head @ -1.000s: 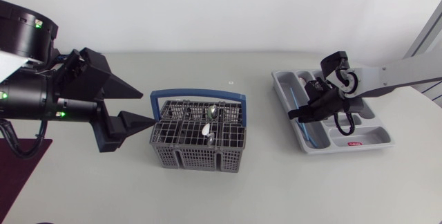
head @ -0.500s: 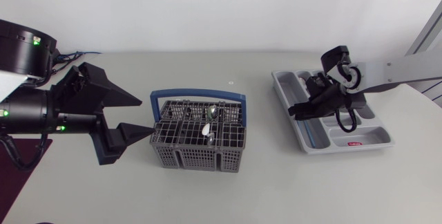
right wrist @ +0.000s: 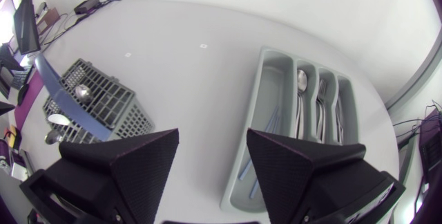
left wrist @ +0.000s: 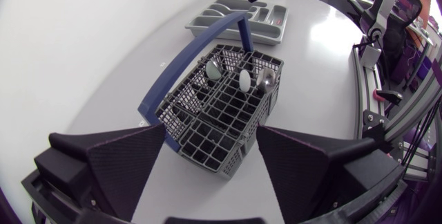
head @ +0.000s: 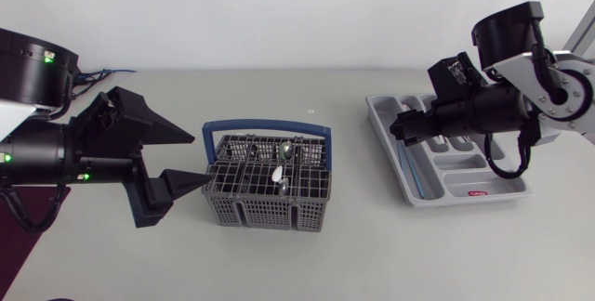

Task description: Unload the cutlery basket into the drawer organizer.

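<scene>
The grey cutlery basket [head: 265,213] with a blue handle [head: 265,126] stands mid-table and holds three spoons [head: 279,176]. My left gripper [head: 200,159] is open at the basket's left end, one finger on either side of that end. In the left wrist view the basket [left wrist: 207,148] lies just ahead of the open fingers, spoons [left wrist: 244,80] upright in it. My right gripper [head: 402,127] hangs open and empty above the left part of the grey drawer organizer [head: 507,186]. Below it the organizer [right wrist: 257,113] holds blue-handled pieces [right wrist: 266,131], a spoon [right wrist: 302,79] and forks [right wrist: 321,106].
A dark purple mat [head: 23,231] lies at the table's left front corner. Bare tabletop separates the basket and the organizer. The right arm's links [head: 539,69] rise over the organizer's far right side.
My right gripper has opened and lifted up from the organizer, its arm swinging higher. The left gripper has shifted slightly nearer the basket and stays open.
</scene>
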`<state>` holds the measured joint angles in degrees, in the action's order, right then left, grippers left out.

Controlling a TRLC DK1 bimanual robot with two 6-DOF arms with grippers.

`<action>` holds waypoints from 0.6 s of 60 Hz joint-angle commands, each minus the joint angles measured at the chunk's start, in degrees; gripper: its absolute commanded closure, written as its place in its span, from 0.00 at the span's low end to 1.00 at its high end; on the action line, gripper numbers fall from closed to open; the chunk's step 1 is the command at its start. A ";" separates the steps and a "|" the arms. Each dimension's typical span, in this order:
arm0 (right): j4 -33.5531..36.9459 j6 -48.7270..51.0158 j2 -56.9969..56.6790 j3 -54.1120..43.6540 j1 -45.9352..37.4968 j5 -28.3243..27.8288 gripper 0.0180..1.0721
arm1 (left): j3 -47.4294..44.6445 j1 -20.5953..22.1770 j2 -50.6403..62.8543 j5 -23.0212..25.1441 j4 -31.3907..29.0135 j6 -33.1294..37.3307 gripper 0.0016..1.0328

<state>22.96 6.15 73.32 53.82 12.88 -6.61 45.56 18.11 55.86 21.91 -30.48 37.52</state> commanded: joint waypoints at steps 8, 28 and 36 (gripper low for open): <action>2.53 -1.41 -6.43 -2.93 6.63 -1.21 0.28 | -1.97 2.63 -0.57 -1.96 0.60 -0.08 0.04; 4.55 -0.88 -8.98 -2.76 14.45 -1.47 0.28 | -2.05 6.41 -0.48 -4.77 1.74 -1.83 0.04; 4.55 -0.70 -8.81 -3.29 15.59 -1.47 0.28 | -1.53 10.90 1.01 -8.82 3.41 -4.38 0.04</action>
<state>26.83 5.98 64.49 52.36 27.79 -7.70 44.97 26.68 55.90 14.81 -28.18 35.53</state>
